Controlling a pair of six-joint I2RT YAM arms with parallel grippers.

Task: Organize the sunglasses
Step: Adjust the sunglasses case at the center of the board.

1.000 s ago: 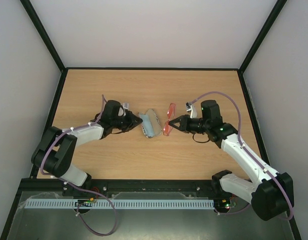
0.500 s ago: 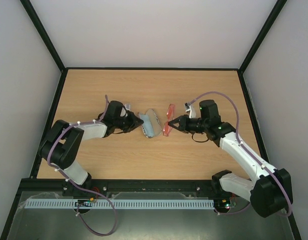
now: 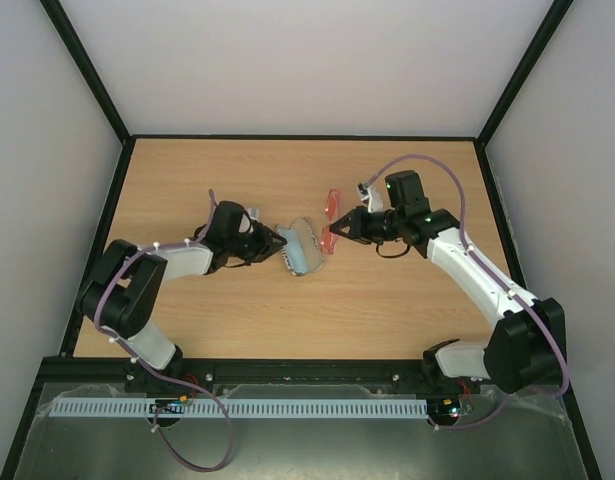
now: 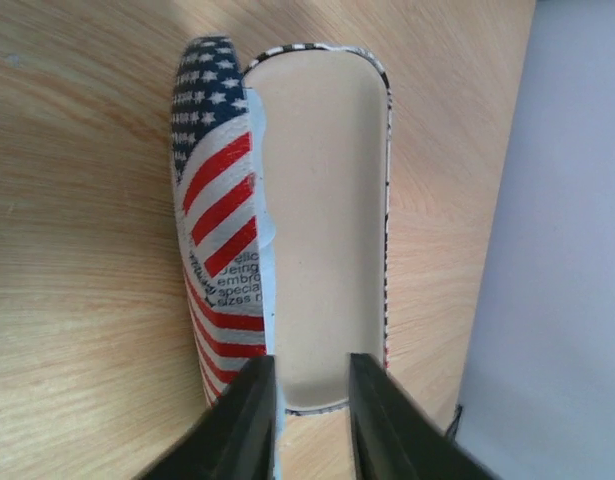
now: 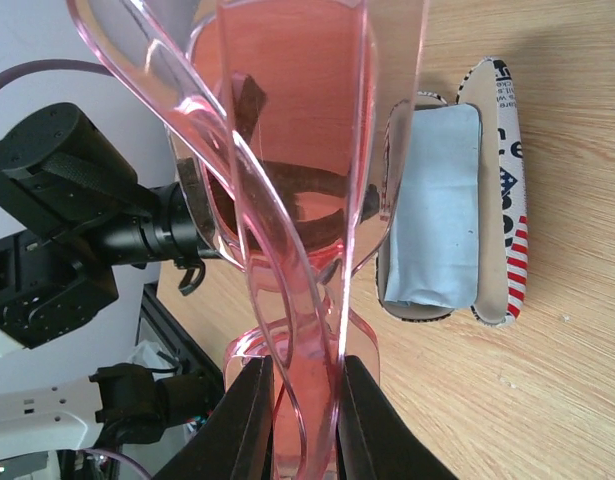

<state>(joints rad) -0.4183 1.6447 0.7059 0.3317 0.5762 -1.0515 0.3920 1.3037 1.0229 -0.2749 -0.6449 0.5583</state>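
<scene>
The sunglasses (image 3: 333, 212), translucent red-orange and folded, are held off the table in my right gripper (image 3: 342, 228), just right of the case. In the right wrist view the fingers (image 5: 249, 420) are shut on the sunglasses (image 5: 297, 150). The flag-print case (image 3: 305, 245) lies open at mid-table with the light blue cloth (image 3: 295, 252) inside. The cloth (image 5: 435, 220) lies in one half of the case (image 5: 502, 170). My left gripper (image 3: 275, 244) is at the case's left end. In the left wrist view the gripper (image 4: 312, 400) is open at the end of the cream-lined half of the case (image 4: 322, 200).
The wooden table (image 3: 287, 170) has a black raised frame (image 3: 117, 200) on all sides and white walls behind. Purple cables loop over both arms. The left arm (image 5: 77, 200) shows beyond the sunglasses in the right wrist view.
My right gripper has lifted the sunglasses off the table and carried them up and slightly towards the far side. The left gripper has stayed at the case.
</scene>
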